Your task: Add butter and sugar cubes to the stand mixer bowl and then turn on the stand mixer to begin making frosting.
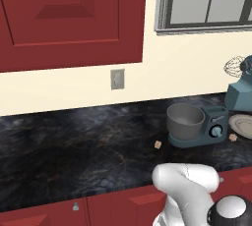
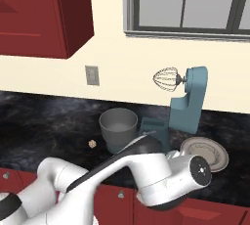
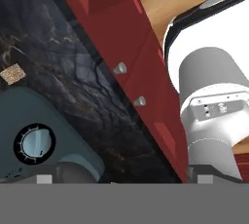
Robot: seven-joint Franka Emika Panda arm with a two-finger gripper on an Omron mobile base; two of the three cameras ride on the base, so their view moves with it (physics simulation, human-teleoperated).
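Note:
The stand mixer (image 1: 240, 92) stands at the counter's right with its head tilted back and the whisk (image 2: 166, 79) raised. The grey stand mixer bowl (image 1: 185, 120) sits on its teal base, and its inside looks bare. The blue dial (image 3: 34, 143) is close in the hand view, at the lower left. One of the sugar cubes (image 1: 158, 144) lies on the counter left of the base. Another (image 1: 233, 137) lies right of it, beside the plate. My gripper (image 3: 124, 180) hovers open over the counter's front edge near the dial, holding nothing. The butter is out of view.
A flat grey plate (image 2: 205, 153) lies right of the mixer. Red drawer fronts with small knobs (image 3: 119, 67) run under the dark marble counter (image 1: 74, 141). A red wall cabinet (image 1: 69, 18) hangs at the upper left, with a window (image 2: 190, 4) above the mixer.

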